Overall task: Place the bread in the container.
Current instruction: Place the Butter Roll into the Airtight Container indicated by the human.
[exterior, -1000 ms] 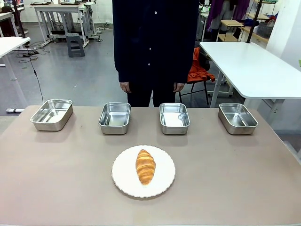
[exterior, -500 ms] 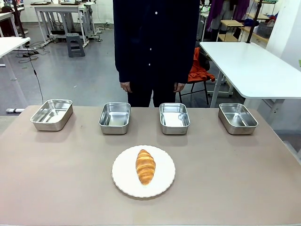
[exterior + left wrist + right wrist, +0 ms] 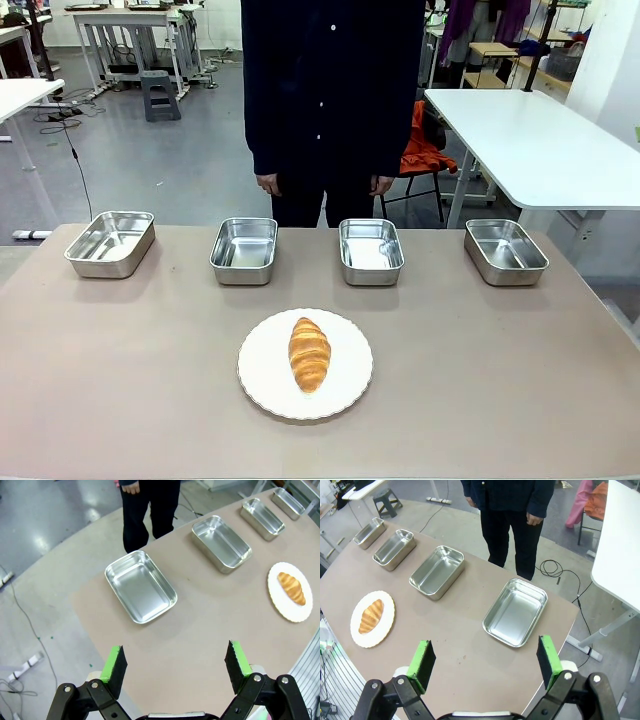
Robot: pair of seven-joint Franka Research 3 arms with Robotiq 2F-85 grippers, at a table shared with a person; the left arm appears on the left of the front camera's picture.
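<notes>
Bread (image 3: 310,354) is lying lengthwise on a round white plate (image 3: 265,375) in the lower middle of the front view, on the tan surface (image 3: 120,360). Above it in the frame, four shiny steel trays are sitting in a row, well apart from the plate: the far-left tray (image 3: 110,243), the second tray (image 3: 244,250), the third tray (image 3: 370,251) and the far-right tray (image 3: 506,251). All four are sitting empty and upright, and nothing is marking one of them out as the container. A person in dark clothes (image 3: 330,90) is standing at the top middle, behind the row, with both hands hanging down at the sides. In the left wrist view the left gripper (image 3: 175,662) is hanging high over the surface with its green-padded fingers spread wide and nothing between them; the far-left tray is showing in the middle of that frame and the plate with the bread at the right edge. In the right wrist view the right gripper (image 3: 485,660) is likewise hanging wide open and empty, with the far-right tray just above its fingers in the frame and the bread at the left.
</notes>
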